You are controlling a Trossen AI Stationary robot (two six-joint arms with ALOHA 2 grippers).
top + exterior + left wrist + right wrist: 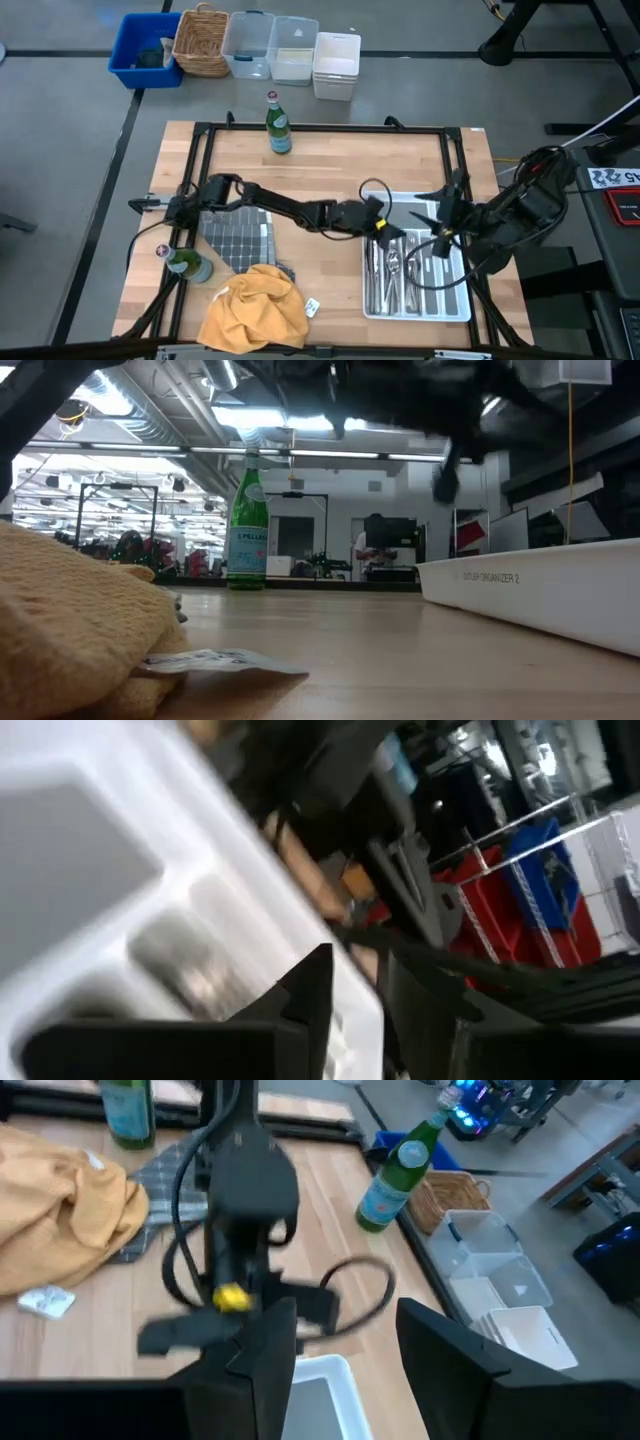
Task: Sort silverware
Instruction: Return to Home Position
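A white divided tray [455,300] lies on the table's right half, and silverware [395,270] rests in its long compartments. My left gripper [385,228] hovers over the tray's far left corner with its fingers apart. In the left wrist view [360,1010] nothing shows between them, with the tray [90,780] and blurred silverware [185,965] below. My right gripper [440,228] hangs open above the tray's far right part. In the right wrist view [355,1350] it faces my left gripper [240,1305] and holds nothing.
One green bottle [279,128] stands at the far edge, another [185,265] at the left. A yellow cloth [255,305] and a grey checked cloth [238,238] lie near the front left, with a paper tag [312,308]. Bins and a basket [200,42] sit beyond the table.
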